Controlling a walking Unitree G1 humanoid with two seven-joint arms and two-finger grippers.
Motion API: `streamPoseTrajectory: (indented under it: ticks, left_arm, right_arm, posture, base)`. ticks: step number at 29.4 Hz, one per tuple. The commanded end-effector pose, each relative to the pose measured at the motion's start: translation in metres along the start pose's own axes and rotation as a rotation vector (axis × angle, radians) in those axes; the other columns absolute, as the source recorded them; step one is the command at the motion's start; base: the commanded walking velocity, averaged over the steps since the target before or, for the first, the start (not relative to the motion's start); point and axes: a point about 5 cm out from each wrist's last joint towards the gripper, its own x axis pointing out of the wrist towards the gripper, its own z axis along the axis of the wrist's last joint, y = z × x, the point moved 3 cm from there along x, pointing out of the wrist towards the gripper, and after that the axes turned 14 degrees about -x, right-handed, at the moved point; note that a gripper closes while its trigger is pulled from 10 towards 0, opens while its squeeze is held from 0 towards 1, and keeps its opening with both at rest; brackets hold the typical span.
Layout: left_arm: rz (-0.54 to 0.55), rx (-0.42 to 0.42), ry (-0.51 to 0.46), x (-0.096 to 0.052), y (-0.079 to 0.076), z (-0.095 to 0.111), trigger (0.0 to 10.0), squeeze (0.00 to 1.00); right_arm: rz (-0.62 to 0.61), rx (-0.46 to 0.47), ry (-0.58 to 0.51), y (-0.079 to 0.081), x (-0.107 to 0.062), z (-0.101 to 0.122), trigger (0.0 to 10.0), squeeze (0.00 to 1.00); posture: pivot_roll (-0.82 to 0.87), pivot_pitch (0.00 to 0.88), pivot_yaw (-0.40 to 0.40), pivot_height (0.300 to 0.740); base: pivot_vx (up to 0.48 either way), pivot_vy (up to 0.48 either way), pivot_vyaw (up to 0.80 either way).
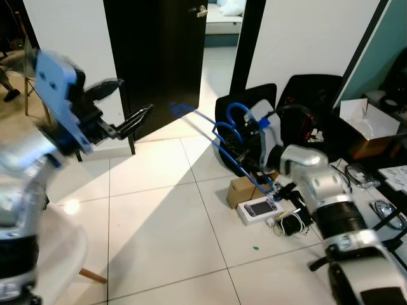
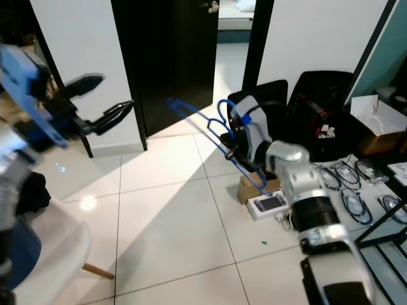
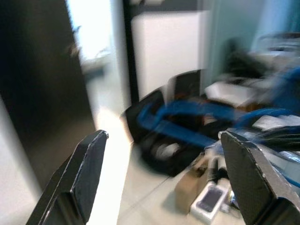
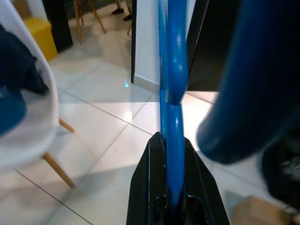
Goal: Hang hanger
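- Left wrist view is blurred; the blue hanger [image 1: 213, 136] smears there.
- One hanger, held above the tiled floor [image 1: 165, 216], pinched in the right gripper [image 4: 172, 187] jaws.
- Left gripper [image 1: 121, 108] raised near the dark door [image 1: 159, 57], jaws spread.

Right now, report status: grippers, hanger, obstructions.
Right gripper shut on blue hanger, held above floor. Left gripper open, raised. Black bags and boxes below hanger.

The door [image 1: 162, 60] stands ahead, with the left gripper [image 1: 124, 108] before it. Right of it, the right gripper [image 1: 245, 149] holds the hanger [image 1: 210, 127] above a box [image 1: 245, 189] on the floor [image 1: 159, 216].
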Motion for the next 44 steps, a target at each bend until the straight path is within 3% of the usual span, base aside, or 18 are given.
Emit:
streamPoseTrajectory:
  ticks: [1, 4, 8, 11, 18, 21, 27, 30, 32, 34, 36, 37, 38, 39, 40, 41, 43, 44]
  left_arm:
    - [0.097, -0.041, 0.074, -0.004, -0.001, -0.031, 10.0, 0.00]
    - [0.238, -0.246, 0.117, -0.019, -0.023, -0.078, 10.0, 0.00]
    - [0.351, -0.312, 0.138, -0.031, -0.034, -0.105, 10.0, 0.00]
    - [0.393, -0.349, 0.173, -0.039, -0.038, -0.121, 10.0, 0.00]
    - [0.404, -0.321, 0.186, -0.033, -0.033, -0.129, 10.0, 0.00]
    - [0.440, -0.278, 0.191, -0.042, -0.027, -0.130, 10.0, 0.00]
    - [0.479, -0.319, 0.176, -0.052, -0.018, -0.129, 10.0, 0.00]
    - [0.457, -0.261, 0.181, -0.054, -0.018, -0.125, 10.0, 0.00]
    - [0.446, -0.163, 0.187, -0.056, -0.013, -0.124, 10.0, 0.00]
    - [0.477, -0.119, 0.216, -0.066, 0.000, -0.131, 10.0, 0.00]
    - [0.576, -0.109, 0.284, -0.094, 0.027, -0.151, 10.0, 0.00]
    - [0.576, -0.109, 0.284, -0.094, 0.027, -0.151, 10.0, 0.00]
    - [0.621, -0.106, 0.330, -0.111, 0.036, -0.163, 10.0, 0.00]
    - [0.621, -0.106, 0.330, -0.111, 0.036, -0.163, 10.0, 0.00]
    - [0.650, -0.148, 0.372, -0.127, 0.037, -0.177, 10.0, 0.00]
    - [0.650, -0.148, 0.372, -0.127, 0.037, -0.177, 10.0, 0.00]
    - [0.681, -0.190, 0.457, -0.153, 0.027, -0.202, 10.0, 0.00]
    - [0.681, -0.190, 0.457, -0.153, 0.027, -0.202, 10.0, 0.00]
  right_arm:
    - [-0.055, 0.071, -0.017, 0.004, -0.002, -0.007, 10.0, 0.00]
    - [-0.091, 0.196, -0.047, 0.031, -0.002, -0.024, 10.0, 0.00]
    - [-0.108, 0.235, -0.034, 0.056, -0.001, -0.040, 10.0, 0.00]
    - [-0.107, 0.211, -0.037, 0.063, 0.000, -0.040, 10.0, 0.00]
    - [-0.196, 0.252, -0.031, 0.043, -0.006, -0.044, 10.0, 0.00]
    - [-0.273, 0.160, 0.014, 0.035, -0.023, -0.051, 10.0, 0.00]
    - [-0.326, 0.128, 0.036, 0.033, -0.040, -0.060, 10.0, 0.00]
    - [-0.351, 0.126, 0.048, 0.031, -0.048, -0.066, 10.0, 0.00]
    - [-0.370, 0.126, 0.058, 0.027, -0.054, -0.070, 10.0, 0.00]
    - [-0.395, 0.154, 0.066, 0.022, -0.061, -0.076, 10.0, 0.00]
    - [-0.448, 0.136, 0.130, 0.010, -0.079, -0.099, 10.0, 0.00]
    - [-0.448, 0.136, 0.130, 0.010, -0.079, -0.099, 10.0, 0.00]
    - [-0.472, 0.142, 0.181, 0.007, -0.091, -0.117, 10.0, 0.00]
    - [-0.472, 0.142, 0.181, 0.007, -0.091, -0.117, 10.0, 0.00]
    - [-0.479, 0.166, 0.235, 0.009, -0.106, -0.138, 10.0, 0.00]
    - [-0.479, 0.166, 0.235, 0.009, -0.106, -0.138, 10.0, 0.00]
    - [-0.476, 0.233, 0.333, 0.027, -0.133, -0.176, 10.0, 0.00]
    - [-0.476, 0.233, 0.333, 0.027, -0.133, -0.176, 10.0, 0.00]
  posture:
    - [0.04, 0.042, -0.047, 0.740]
    - [0.04, 0.048, -0.047, 0.740]
    - [0.03, 0.049, -0.045, 0.740]
    - [0.03, 0.053, -0.041, 0.740]
    - [0.03, 0.051, -0.059, 0.740]
    - [0.00, 0.052, -0.048, 0.740]
    - [-0.02, 0.048, -0.031, 0.740]
    - [-0.03, 0.047, -0.030, 0.740]
    - [-0.04, 0.048, -0.028, 0.740]
    - [-0.04, 0.049, -0.033, 0.740]
    - [-0.05, 0.056, -0.032, 0.740]
    - [-0.05, 0.056, -0.032, 0.740]
    - [-0.05, 0.057, -0.032, 0.740]
    - [-0.05, 0.057, -0.032, 0.740]
    - [-0.06, 0.064, -0.033, 0.740]
    - [-0.06, 0.064, -0.033, 0.740]
    - [-0.06, 0.072, -0.031, 0.740]
    - [-0.06, 0.072, -0.031, 0.740]
  base:
    - [0.000, 0.000, 0.00]
    - [0.000, 0.000, 0.00]
    - [0.000, 0.000, 0.00]
    - [0.000, 0.000, 0.00]
    - [0.000, 0.000, 0.00]
    - [0.000, 0.000, 0.00]
    - [0.000, 0.000, 0.00]
    - [0.000, 0.000, 0.00]
    - [0.000, 0.000, 0.00]
    - [0.000, 0.000, 0.00]
    - [0.000, 0.000, 0.00]
    - [0.000, 0.000, 0.00]
    - [0.000, 0.000, 0.00]
    - [0.000, 0.000, 0.00]
    - [0.000, 0.000, 0.00]
    - [0.000, 0.000, 0.00]
    - [0.000, 0.000, 0.00]
    - [0.000, 0.000, 0.00]
